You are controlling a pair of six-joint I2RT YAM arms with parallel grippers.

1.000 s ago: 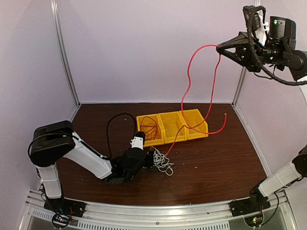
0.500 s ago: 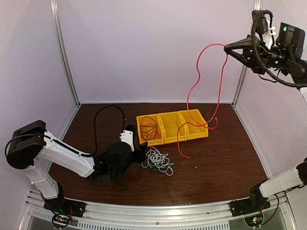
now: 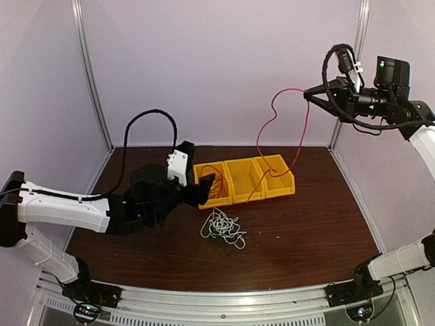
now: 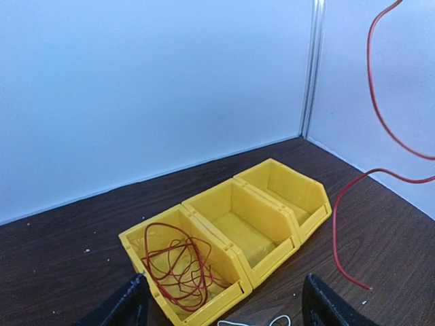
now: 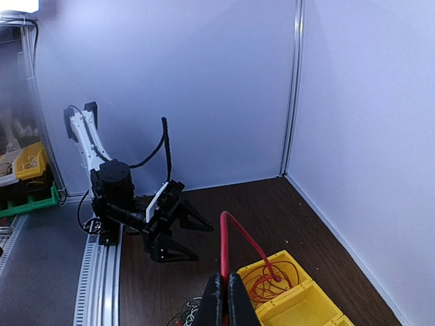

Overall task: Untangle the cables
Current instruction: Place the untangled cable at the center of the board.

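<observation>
So four bits of cable here. The long red cable [image 3: 259, 141] is pinched at its top in the right gripper [image 3: 306, 91], way up in the air on the far right. It droops in two wavy strands, crosses over the yellow bins [image 3: 245, 167], and its tail ends low on their near side. A second red cable [image 3: 212, 180] sits loosely coiled inside the leftmost bin. The white cable [image 3: 223, 227], with a thin dark one tangled in it, is a messy little clump flat on the table [image 3: 306, 231], just near of the bins, apart from both red ones.
</observation>
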